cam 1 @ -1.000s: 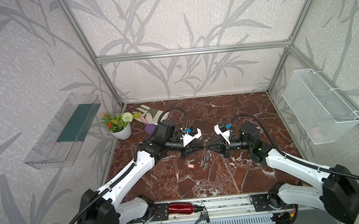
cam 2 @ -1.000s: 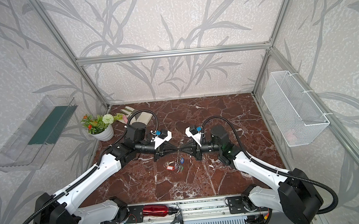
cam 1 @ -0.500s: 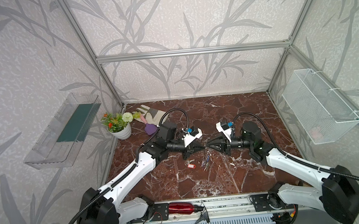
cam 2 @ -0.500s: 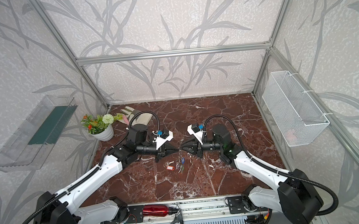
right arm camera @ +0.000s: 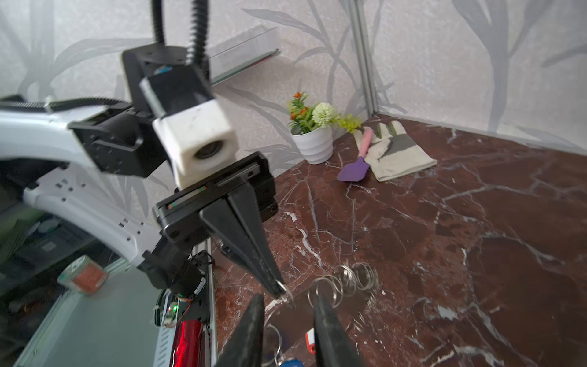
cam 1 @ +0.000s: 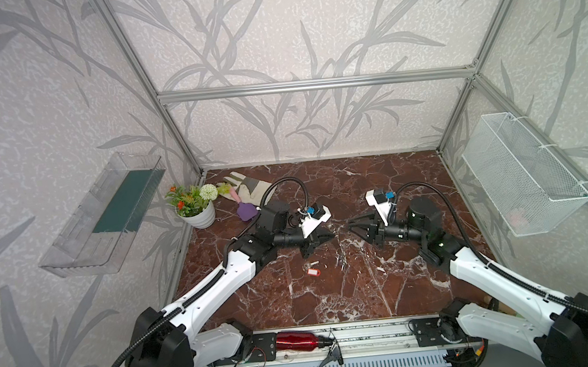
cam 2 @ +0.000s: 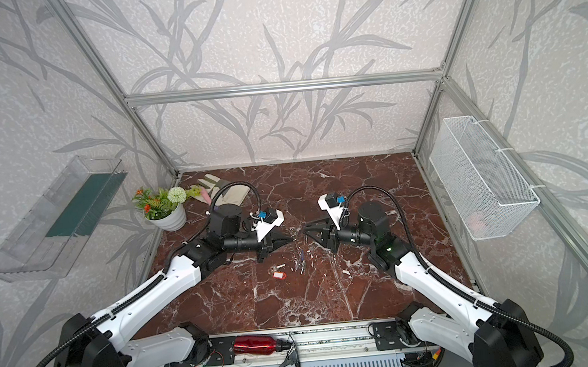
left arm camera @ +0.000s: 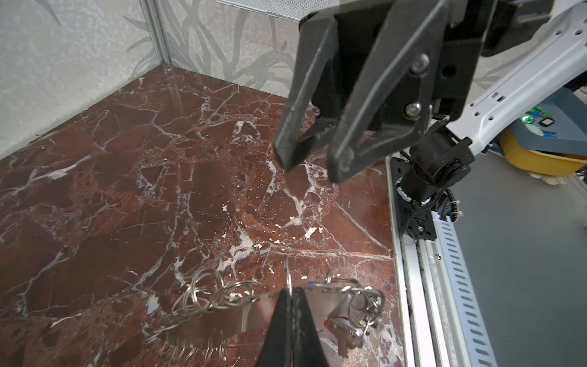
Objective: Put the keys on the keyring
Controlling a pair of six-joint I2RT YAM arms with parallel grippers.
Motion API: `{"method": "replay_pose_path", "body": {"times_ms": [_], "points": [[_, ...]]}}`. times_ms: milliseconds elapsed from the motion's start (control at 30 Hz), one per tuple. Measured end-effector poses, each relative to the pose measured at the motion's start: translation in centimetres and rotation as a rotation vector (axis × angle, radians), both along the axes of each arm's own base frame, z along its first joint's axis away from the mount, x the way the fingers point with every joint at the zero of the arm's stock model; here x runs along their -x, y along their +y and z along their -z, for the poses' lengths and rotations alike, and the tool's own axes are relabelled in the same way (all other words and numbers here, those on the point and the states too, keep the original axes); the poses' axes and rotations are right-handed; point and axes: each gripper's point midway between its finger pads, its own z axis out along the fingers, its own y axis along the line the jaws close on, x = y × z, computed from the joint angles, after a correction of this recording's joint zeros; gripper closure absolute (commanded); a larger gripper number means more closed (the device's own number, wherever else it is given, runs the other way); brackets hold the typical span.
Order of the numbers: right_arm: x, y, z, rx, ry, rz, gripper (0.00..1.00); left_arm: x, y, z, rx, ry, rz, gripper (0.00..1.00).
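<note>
Shiny metal keyring (left arm camera: 219,321), glossy marble tabletop (left arm camera: 127,190)

Both top views look down from high above the front of the table (cam 1: 367,294) toward the back wall and show both arms whole. Each wrist camera sits close behind its own jaws, low over the table: the left one faces the right jaws, the right one the left jaws. Both wrist views share the keyring (left arm camera: 222,324) (right arm camera: 349,279).

A split ring of the keyring (right arm camera: 347,282) is pinched by the closed left gripper (right arm camera: 277,289) — the right gripper (right arm camera: 288,300) is held parted just beside it, over the tabletop (right arm camera: 444,238)
</note>
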Motion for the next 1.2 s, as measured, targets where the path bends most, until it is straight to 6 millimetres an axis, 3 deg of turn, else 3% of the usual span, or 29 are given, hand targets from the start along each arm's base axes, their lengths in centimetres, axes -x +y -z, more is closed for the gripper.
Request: {"method": "replay_pose_path", "body": {"times_ms": [200,333,533,800,1200], "points": [[-2.8,-2.1,-1.2,0.013,0.23,0.256,0.72,-0.9,-1.6,1.9,-0.07,-0.141,-0.11,1.0],[-3.1,-3.5,0.0,0.011,0.451,0.39,0.7,-2.2,-3.3,2.5,-0.094,-0.238,-0.172,1.0],[-3.1,-3.9,2.0,0.042,0.706,0.49,0.7,-4.0,-5.4,3.7,-0.128,-0.373,-0.241,1.0],[-2.2,-4.5,4.3,0.08,0.879,0.558,0.69,-4.8,-6.5,3.3,-0.129,-0.51,-0.304,1.0],[-2.9,-4.0,6.1,0.074,0.976,0.595,0.7,-4.2,-6.7,3.1,-0.118,-0.6,-0.332,1.0]]}}
